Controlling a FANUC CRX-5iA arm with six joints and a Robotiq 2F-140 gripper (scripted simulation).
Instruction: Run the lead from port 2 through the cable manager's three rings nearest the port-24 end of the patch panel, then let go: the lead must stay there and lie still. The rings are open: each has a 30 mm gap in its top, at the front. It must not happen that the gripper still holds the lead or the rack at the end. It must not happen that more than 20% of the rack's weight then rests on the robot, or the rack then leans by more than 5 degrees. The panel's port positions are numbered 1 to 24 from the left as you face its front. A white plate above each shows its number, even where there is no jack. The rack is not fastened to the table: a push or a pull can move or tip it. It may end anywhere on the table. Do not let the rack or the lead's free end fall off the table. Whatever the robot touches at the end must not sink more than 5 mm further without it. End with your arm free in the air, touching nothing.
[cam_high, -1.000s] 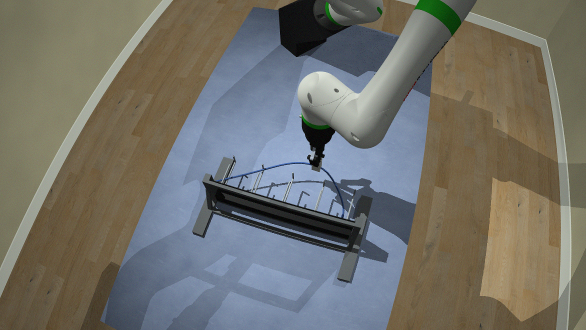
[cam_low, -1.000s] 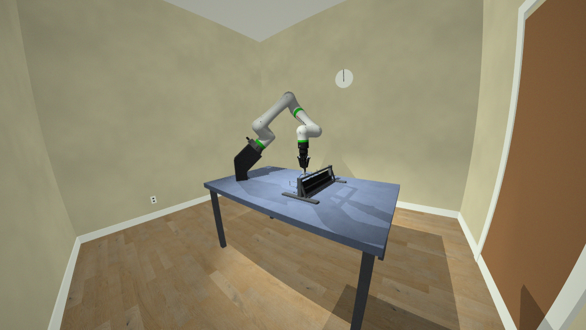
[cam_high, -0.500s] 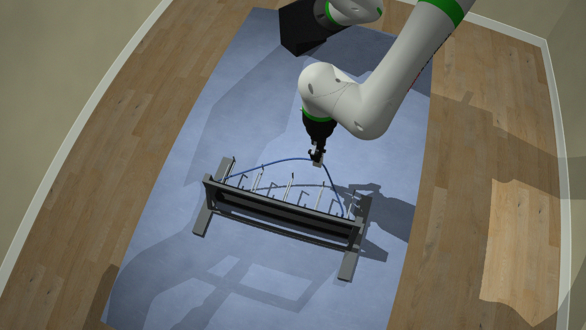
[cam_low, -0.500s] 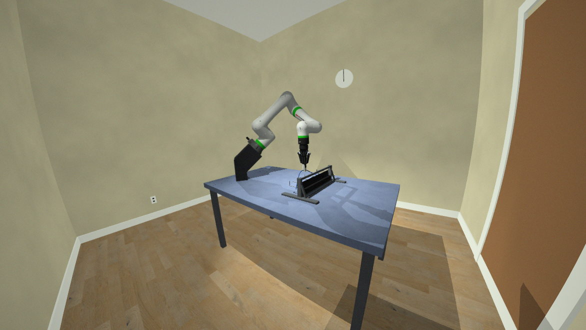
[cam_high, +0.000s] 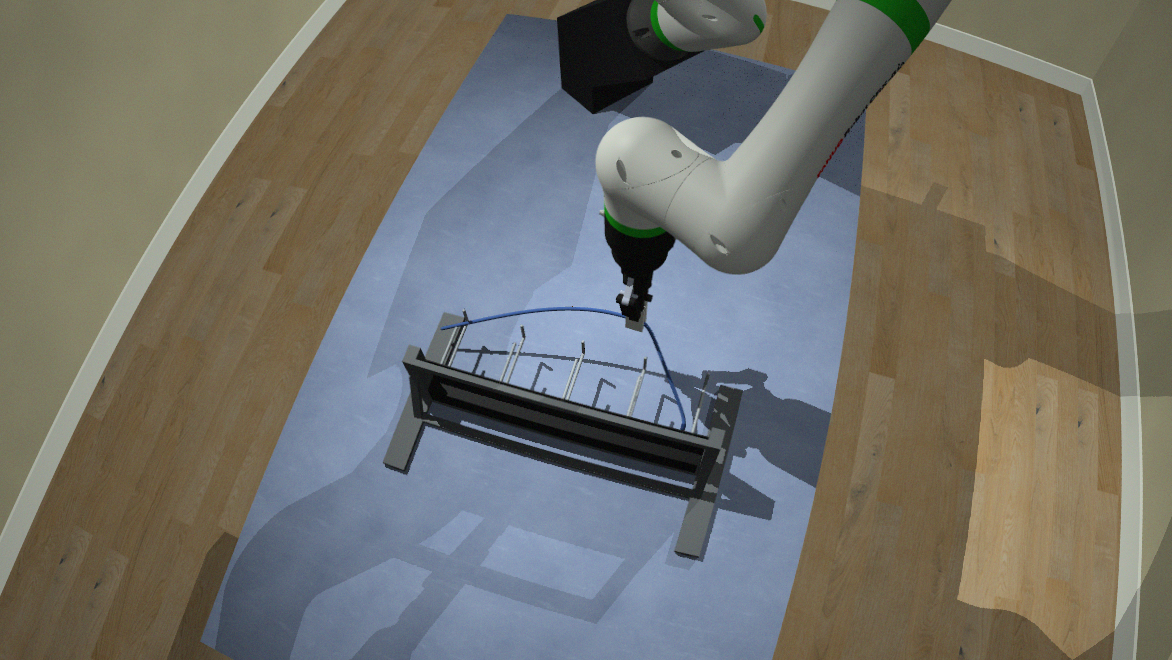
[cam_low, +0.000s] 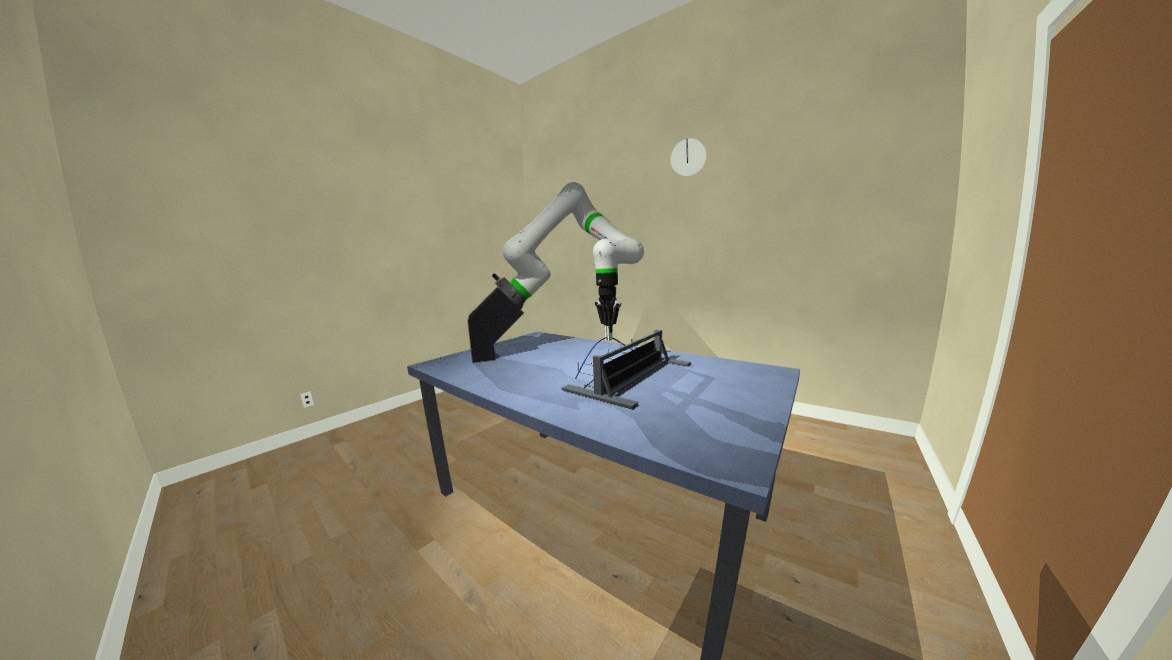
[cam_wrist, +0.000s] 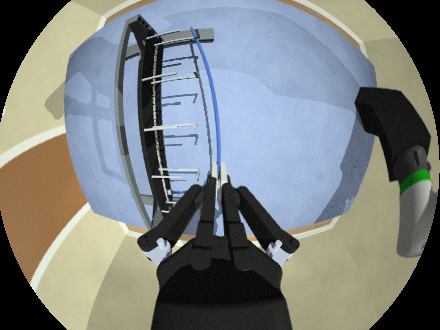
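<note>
Blue table (cam_high: 508, 590) (cam_low: 705, 409) (cam_wrist: 300, 130), rack (cam_high: 565, 414) (cam_low: 597, 373) (cam_wrist: 120, 100) beneath raised lead (cam_high: 565, 309) (cam_low: 587, 354) (cam_wrist: 215, 100)

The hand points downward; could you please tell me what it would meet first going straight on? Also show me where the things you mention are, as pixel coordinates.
Probably the blue table top (cam_high: 738, 327) (cam_low: 697, 426) (cam_wrist: 300, 130), with the gripped lead (cam_high: 572, 309) (cam_wrist: 216, 100) going along; the gap is hard to judge.

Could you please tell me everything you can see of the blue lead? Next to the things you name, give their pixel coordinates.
The lead (cam_high: 565, 309) (cam_low: 585, 357) (cam_wrist: 216, 100) is thin, smooth and evenly blue, like a plastic-sheathed cable. Shut on it partway along, the gripper (cam_high: 635, 322) (cam_low: 609, 336) (cam_wrist: 218, 169) holds it up in an arch, bent at the fingertips. One side drops to the rack (cam_high: 565, 402) (cam_low: 599, 377) (cam_wrist: 120, 100); the other curves towards the rack's far end. Its plug and any ring contact are too small to make out.
</note>
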